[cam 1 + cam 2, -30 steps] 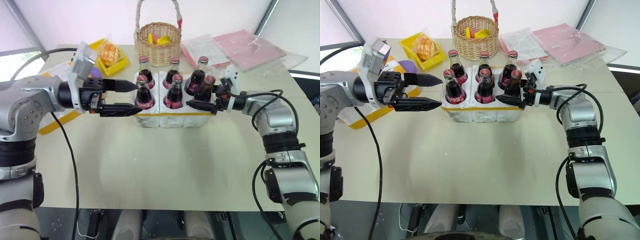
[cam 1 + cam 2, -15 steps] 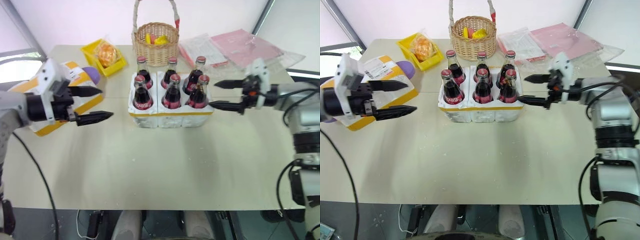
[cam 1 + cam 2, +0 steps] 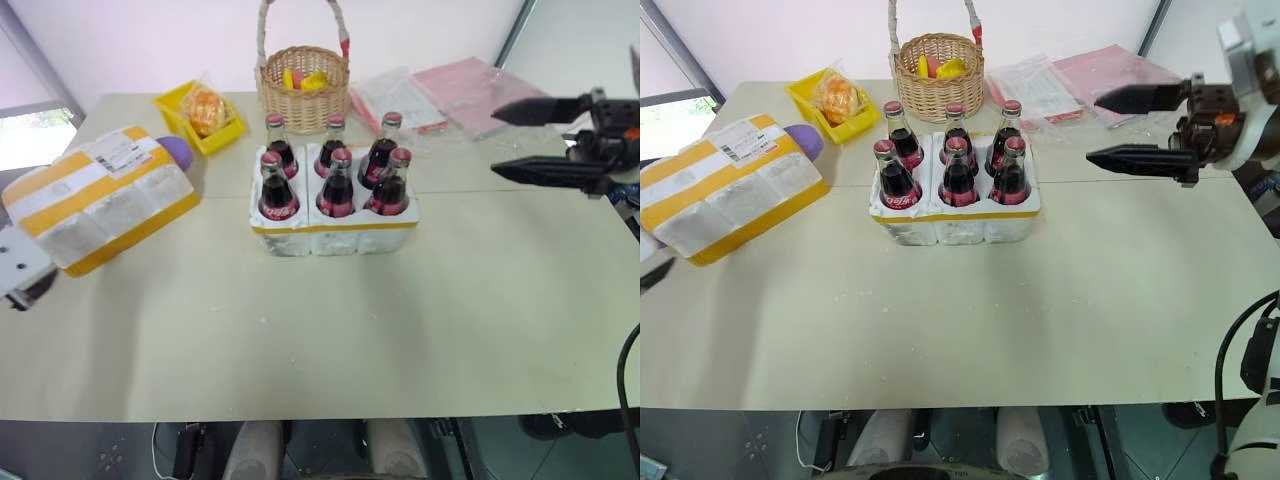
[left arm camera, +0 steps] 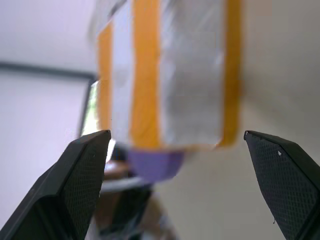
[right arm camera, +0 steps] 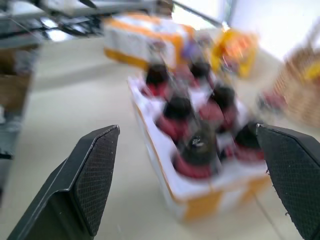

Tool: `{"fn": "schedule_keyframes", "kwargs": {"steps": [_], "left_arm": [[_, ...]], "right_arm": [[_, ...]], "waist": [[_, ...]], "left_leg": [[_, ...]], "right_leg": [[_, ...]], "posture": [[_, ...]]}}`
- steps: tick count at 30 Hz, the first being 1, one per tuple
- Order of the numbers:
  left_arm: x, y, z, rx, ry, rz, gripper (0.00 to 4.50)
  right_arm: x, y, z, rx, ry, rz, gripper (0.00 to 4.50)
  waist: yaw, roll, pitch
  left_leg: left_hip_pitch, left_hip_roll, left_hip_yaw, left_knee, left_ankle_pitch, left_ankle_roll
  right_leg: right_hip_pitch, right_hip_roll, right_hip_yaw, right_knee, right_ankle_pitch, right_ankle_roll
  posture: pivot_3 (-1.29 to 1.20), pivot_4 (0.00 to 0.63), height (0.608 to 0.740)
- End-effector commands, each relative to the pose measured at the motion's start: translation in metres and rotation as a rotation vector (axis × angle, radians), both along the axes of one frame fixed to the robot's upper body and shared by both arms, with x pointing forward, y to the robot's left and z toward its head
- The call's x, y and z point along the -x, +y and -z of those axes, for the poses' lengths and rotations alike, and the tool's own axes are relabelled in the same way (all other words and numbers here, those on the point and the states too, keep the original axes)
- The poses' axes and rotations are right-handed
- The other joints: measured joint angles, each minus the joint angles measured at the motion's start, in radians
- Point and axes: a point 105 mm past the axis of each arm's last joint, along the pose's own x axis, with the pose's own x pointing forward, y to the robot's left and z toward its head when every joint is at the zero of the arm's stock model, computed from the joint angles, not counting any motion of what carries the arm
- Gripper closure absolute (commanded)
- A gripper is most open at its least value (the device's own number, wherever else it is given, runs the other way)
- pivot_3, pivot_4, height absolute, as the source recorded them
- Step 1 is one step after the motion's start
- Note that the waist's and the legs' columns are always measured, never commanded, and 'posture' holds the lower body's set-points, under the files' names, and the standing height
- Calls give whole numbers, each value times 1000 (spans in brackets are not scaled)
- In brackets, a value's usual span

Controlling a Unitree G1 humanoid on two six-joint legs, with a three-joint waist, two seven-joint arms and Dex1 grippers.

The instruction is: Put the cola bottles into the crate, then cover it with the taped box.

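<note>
Now open table before crate

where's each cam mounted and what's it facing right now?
Left eye/right eye: head stereo pair, looking forward and down over the table; crate of cola bottles mid-table, taped box at left, right pincer open at right.
Left wrist: along its open left pincer at the taped box's end.
Right wrist: along its open pincer at the bottles in the crate.
Shared: the taped box shows in all views.
</note>
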Motion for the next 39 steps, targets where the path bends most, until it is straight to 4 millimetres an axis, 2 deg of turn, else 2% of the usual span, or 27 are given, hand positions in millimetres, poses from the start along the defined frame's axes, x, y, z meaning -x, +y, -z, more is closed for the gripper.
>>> {"fn": "schedule_keyframes", "kwargs": {"steps": [1, 7, 13, 19, 29, 32, 37, 38, 39], "left_arm": [[3, 27, 8, -64, -32, -77, 0], [-15, 55, 40, -109, -8, -94, 0], [-41, 70, 48, -180, -64, -86, 0], [-63, 76, 51, -221, -99, -99, 0], [-80, 80, 65, -217, -82, -163, 0], [-83, 80, 64, -200, -94, -176, 830], [-88, 79, 58, -204, -93, -180, 3471], [-88, 80, 56, -206, -95, -185, 3923], [-88, 81, 54, -209, -97, -194, 4140]], "right_arm": [[16, 13, -15, -5, -60, -58, 47], [18, 18, -15, -13, -70, -44, 47], [20, 17, -16, -31, -69, -28, 47], [21, 14, -17, -40, -62, -5, 47], [22, 8, -21, -35, -67, 33, 47], [24, 7, -20, -24, -64, 38, 0], [27, 5, -18, -12, -57, 40, 0], [28, 5, -18, -12, -56, 40, 0], [28, 5, -17, -12, -55, 41, 0]], "waist": [[3, 0, 0], [11, 0, 0], [22, 0, -1], [25, -1, -1], [28, -2, -1], [28, -2, -1], [29, -2, -2], [29, -2, -2], [29, -2, -2]], "left_leg": [[0, 0, 0, 0, 0, 0], [-9, 1, 3, 1, 0, 0], [-14, 2, 3, 4, 0, 0], [-14, 3, 4, 5, 0, 0], [-14, 3, 4, 6, 0, 0], [-14, 3, 4, 6, 0, 0], [-14, 3, 4, 6, 0, 0], [-14, 3, 4, 6, 0, 0], [-14, 3, 4, 6, 0, 0]], "right_leg": [[0, 0, 0, 0, 0, 0], [-11, 0, 1, 1, 2, -1], [-15, 2, 1, 3, 6, 3], [-14, 4, 1, 3, 8, 4], [-14, 4, 1, 3, 9, 5], [-14, 4, 1, 3, 9, 5], [-14, 4, 1, 4, 9, 5], [-14, 4, 1, 4, 9, 5], [-14, 4, 1, 4, 9, 5]], "posture": [[0, 150, 738], [0, 150, 738], [0, 150, 738], [0, 150, 738], [0, 150, 738], [0, 150, 738], [0, 150, 738], [0, 150, 738], [0, 150, 738]]}}
